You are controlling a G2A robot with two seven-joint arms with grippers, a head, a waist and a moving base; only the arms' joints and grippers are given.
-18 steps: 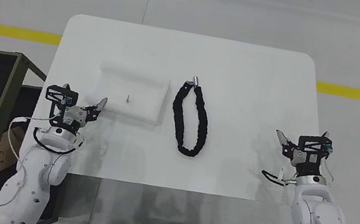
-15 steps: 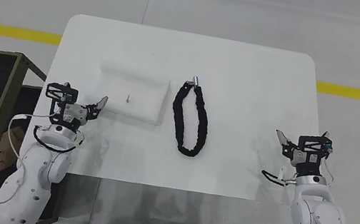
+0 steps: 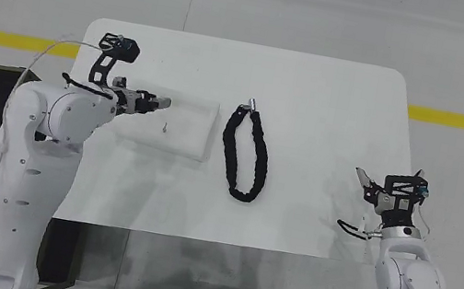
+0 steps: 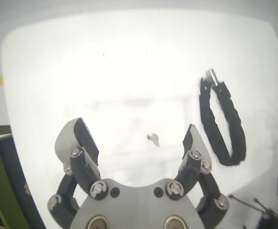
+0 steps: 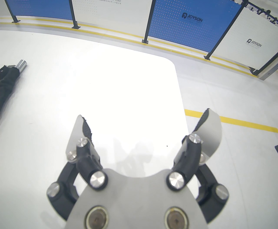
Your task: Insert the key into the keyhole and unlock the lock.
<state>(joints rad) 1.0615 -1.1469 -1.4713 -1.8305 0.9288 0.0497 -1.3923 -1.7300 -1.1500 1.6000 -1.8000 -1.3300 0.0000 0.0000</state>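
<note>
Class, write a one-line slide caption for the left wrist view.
Open left claw faces the small key lying on a white pad, with the black chain lock beside the pad.

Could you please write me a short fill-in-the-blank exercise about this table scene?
1. The key lies on a white ____.
2. The left gripper, still well above the key, is ____.
3. The lock is a looped chain, ____ in colour.
Missing words: pad; open; black.
</note>
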